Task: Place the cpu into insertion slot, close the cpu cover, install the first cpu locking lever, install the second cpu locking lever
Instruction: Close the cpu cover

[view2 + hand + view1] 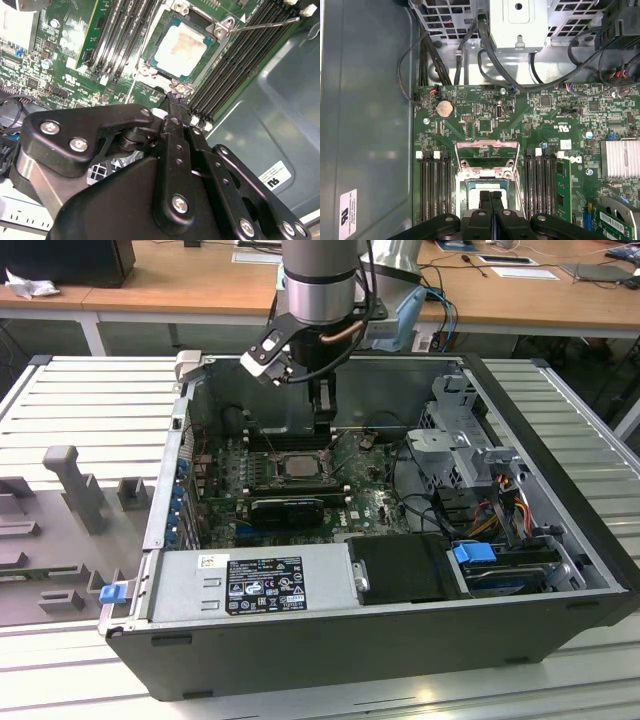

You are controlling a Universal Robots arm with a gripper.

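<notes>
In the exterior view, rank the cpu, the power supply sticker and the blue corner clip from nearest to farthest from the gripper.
1. The cpu, right beside the gripper.
2. The sticker, on the power supply, toward the camera.
3. The blue clip, far off on the exterior view's left.

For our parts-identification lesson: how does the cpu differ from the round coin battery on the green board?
The cpu is square; the coin battery is round. The cpu looks clearly larger than the coin battery. The cpu lies between the memory slots; the coin battery sits apart from them, near the board's corner. Both are flat with silvery tops on the green board.
</notes>
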